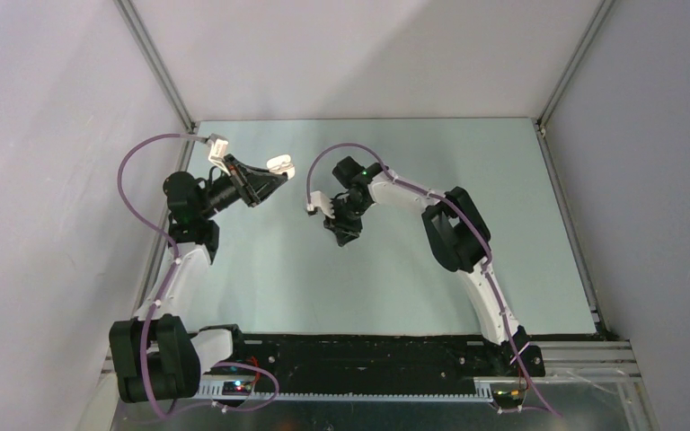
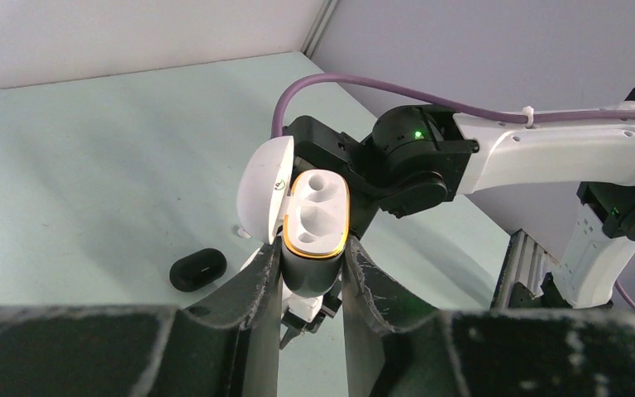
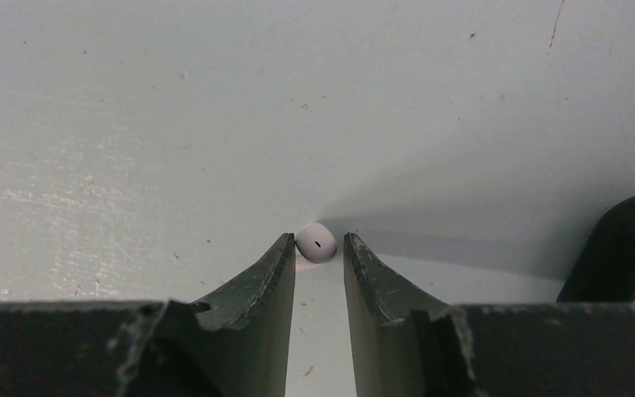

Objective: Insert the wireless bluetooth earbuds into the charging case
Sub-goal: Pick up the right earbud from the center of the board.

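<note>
Top view
Left pincer: raised over the far left of the table, white charging case at its tip
Right arm: bent toward centre, wrist angled down

Left wrist view
Grip: closed firmly on the case body, one finger per side
Lid: hinged open; both wells empty
Black oval object: on the table, apart from the case

Right wrist view
Right pincer: fingers narrowly parted, low over the table, holding nothing
Earbud: white, on the table between the fingertips; contact unclear
</note>
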